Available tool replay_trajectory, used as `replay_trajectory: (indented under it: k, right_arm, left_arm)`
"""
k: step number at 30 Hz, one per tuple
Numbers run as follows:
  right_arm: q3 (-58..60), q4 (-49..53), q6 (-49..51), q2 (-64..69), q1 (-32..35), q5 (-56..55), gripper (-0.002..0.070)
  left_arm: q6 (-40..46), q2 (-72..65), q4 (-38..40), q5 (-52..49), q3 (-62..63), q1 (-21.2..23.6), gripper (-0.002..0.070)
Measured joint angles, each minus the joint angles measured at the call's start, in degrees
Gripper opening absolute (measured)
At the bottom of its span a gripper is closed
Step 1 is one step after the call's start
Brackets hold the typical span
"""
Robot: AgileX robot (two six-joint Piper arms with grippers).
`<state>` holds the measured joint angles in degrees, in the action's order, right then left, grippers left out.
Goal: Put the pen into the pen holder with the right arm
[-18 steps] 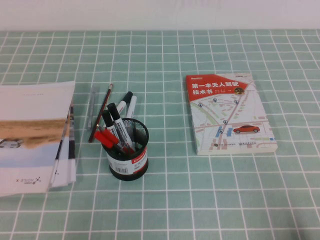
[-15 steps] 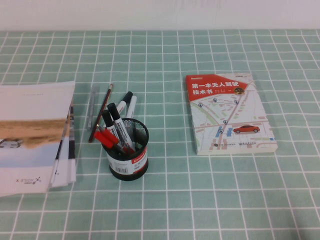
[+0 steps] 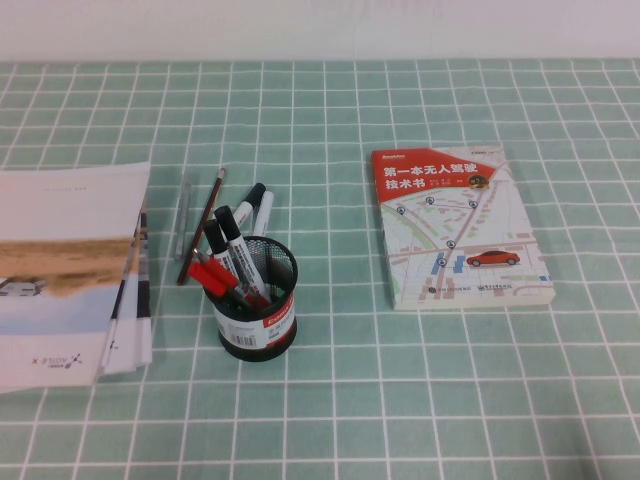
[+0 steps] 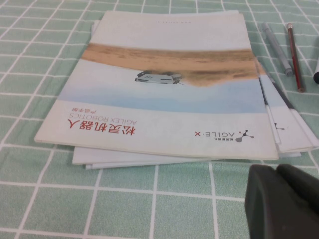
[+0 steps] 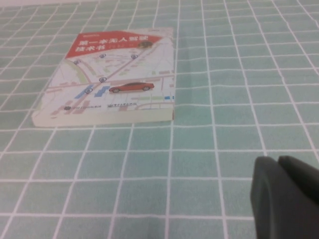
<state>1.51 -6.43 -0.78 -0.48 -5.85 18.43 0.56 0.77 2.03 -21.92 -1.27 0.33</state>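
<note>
**A:** Where's the pen?

**B:** I can't single out an all-white marker. The white barrels I see stand in the pen holder (image 3: 258, 300) or lie just behind it, like the black-capped markers (image 3: 256, 205), with their long axes running away from the robot. A grey pen (image 3: 182, 215) and a dark-red pencil (image 3: 203, 228) lie parallel, just left of the holder.

**A:** And the arms?

**B:** Neither shows in the high view. The right gripper (image 5: 278, 164) hangs low over bare checked cloth on the near side of the driverless-car book (image 5: 109, 84), which lies well right of the holder. Its fingers are pressed together on nothing. The left gripper (image 4: 277, 174), likewise clenched and empty, sits just before the AgileX booklets (image 4: 164, 99), left of the holder.

**A:** So the move?

**B:** I'd judge the right arm must swing leftward past the book toward the holder.
</note>
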Motion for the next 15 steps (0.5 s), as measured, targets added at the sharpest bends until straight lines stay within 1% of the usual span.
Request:
replay_trajectory:
  k: [3, 7, 10, 15]
  right_arm:
    - [0.0, -1.11, 0.0, 0.0, 0.0, -0.95, -0.002]
    - [0.0, -6.44, 0.0, 0.0, 0.0, -3.48, -0.002]
    - [0.0, -13.94, 0.0, 0.0, 0.0, -6.55, -0.002]
    - [0.0, -31.97, 0.0, 0.0, 0.0, -12.33, -0.002]
  left_arm:
    - [0.0, 0.0, 0.0, 0.0, 0.0, 0.0, -0.0004]
    - [0.0, 0.0, 0.0, 0.0, 0.0, 0.0, -0.0004]
    - [0.0, 0.0, 0.0, 0.0, 0.0, 0.0, -0.0004]
    - [0.0, 0.0, 0.0, 0.0, 0.0, 0.0, -0.0004]
